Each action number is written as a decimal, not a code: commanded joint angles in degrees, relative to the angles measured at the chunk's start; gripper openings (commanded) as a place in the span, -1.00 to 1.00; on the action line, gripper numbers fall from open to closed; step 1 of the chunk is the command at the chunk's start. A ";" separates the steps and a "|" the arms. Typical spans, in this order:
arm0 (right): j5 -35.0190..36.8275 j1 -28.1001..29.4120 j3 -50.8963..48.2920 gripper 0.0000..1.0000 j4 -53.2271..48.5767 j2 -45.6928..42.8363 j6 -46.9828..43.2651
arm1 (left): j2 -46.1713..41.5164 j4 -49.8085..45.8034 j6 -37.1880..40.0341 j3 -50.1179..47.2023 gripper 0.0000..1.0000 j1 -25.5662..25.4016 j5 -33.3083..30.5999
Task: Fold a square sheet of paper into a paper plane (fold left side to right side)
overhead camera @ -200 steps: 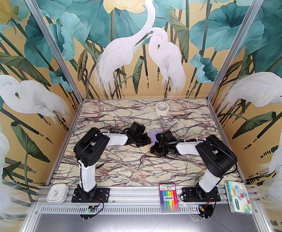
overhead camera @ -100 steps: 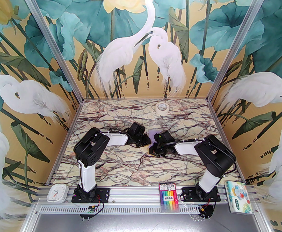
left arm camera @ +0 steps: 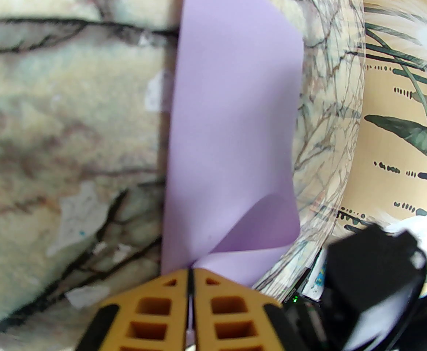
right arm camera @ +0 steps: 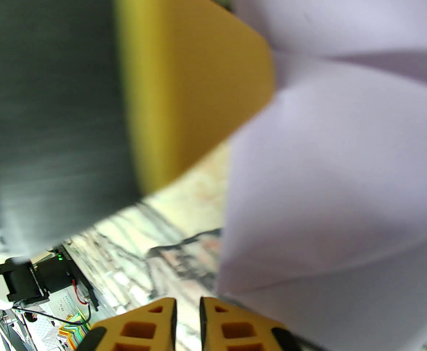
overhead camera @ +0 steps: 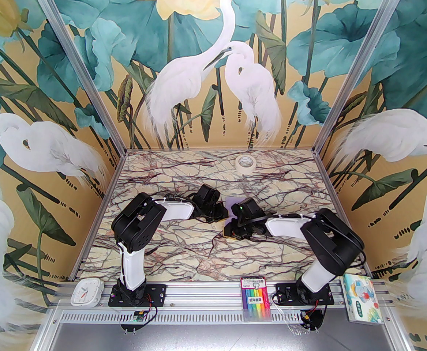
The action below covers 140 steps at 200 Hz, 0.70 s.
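Note:
The square sheet of paper (left arm camera: 231, 130) is pale lavender and lies doubled over lengthwise on the marble table (overhead camera: 169, 247), its near corner curling up. In the top view the sheet (overhead camera: 232, 201) peeks out between the two wrists. My left gripper (left arm camera: 190, 271) is shut on the sheet's near edge, and from above it (overhead camera: 223, 212) sits just left of the paper. My right gripper (right arm camera: 188, 304) has a narrow gap between its yellow fingers with nothing in it. The sheet (right arm camera: 337, 166) bulges just right of those fingers, and the left gripper's finger looms at upper left. The paper plane is out of view.
A white tape roll (overhead camera: 245, 163) lies near the back wall. On the front rail sit a white clock (overhead camera: 86, 291), a marker pack (overhead camera: 256, 296) and a colourful tissue pack (overhead camera: 363, 298). Painted walls close in three sides.
The right gripper's fingers have parted slightly, and its wrist and elbow have swung a little toward the front. The left arm and the sheet have stayed put.

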 commanded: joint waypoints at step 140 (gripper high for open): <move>5.10 -8.56 0.16 -0.67 -0.91 -1.46 0.00 | -2.08 -1.77 2.77 0.89 -0.82 0.24 -1.87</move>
